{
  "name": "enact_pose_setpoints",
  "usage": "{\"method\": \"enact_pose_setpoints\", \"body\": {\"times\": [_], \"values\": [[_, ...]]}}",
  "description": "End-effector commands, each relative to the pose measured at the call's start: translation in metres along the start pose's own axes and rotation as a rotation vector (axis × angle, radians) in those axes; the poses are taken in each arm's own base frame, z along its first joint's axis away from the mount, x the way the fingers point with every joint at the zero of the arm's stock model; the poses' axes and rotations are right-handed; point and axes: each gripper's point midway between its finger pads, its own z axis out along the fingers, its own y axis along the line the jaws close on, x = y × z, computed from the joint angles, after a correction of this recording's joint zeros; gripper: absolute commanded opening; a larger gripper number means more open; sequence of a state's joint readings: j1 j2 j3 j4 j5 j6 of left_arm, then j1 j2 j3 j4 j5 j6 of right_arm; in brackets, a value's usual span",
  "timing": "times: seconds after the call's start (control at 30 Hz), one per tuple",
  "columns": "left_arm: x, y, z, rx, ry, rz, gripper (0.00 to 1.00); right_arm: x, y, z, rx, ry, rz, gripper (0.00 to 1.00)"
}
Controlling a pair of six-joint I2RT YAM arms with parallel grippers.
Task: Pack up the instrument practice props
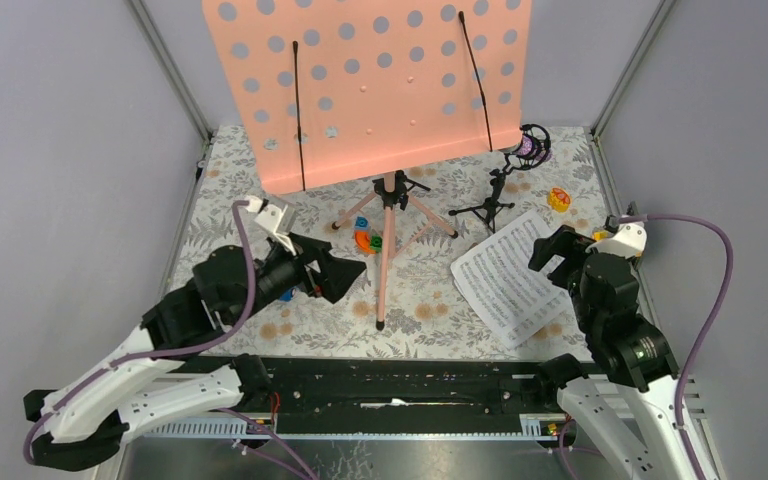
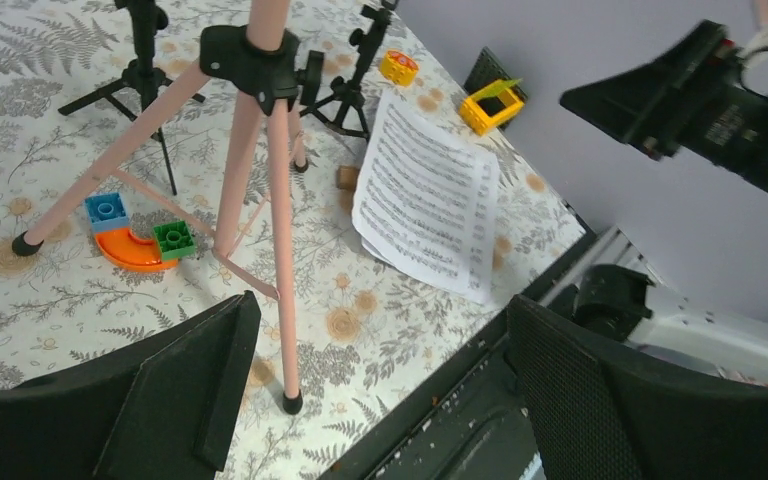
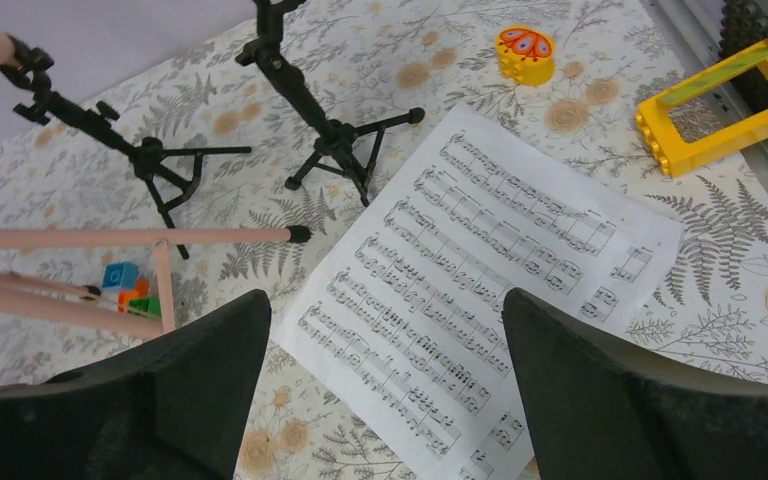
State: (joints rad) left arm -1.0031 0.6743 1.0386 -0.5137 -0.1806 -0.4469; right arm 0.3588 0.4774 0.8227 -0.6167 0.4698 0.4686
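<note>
The white printed sheet-music pages lie flat at four o'clock from the salmon-pink perforated rack on its pink tripod. The right gripper hovers well above them, jaws wide and empty, probably lined up for a grasp. The left gripper, at eight o'clock, gapes empty toward the tripod.

1 pink music rack, 2 small black tripods and 1 purple microphone are counted. 6 toy blocks are seen: 2 blue blocks, 1 green block, 1 orange block and 2 yellow blocks. The sheet-music pages overlap — uncountable.
</note>
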Motion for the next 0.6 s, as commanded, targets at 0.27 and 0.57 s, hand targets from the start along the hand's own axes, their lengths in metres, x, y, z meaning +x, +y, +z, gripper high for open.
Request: {"method": "enact_pose_setpoints", "body": {"times": [0.27,0.57], "values": [[0.008,0.028,0.033,0.030,-0.429,-0.082,0.99,0.012,0.036,-0.007,-0.226,0.063,-0.047,0.94],[-0.008,0.026,0.058,0.064,-0.520,0.124,0.99,0.019,0.046,-0.010,-0.294,0.082,-0.057,0.94]]}}
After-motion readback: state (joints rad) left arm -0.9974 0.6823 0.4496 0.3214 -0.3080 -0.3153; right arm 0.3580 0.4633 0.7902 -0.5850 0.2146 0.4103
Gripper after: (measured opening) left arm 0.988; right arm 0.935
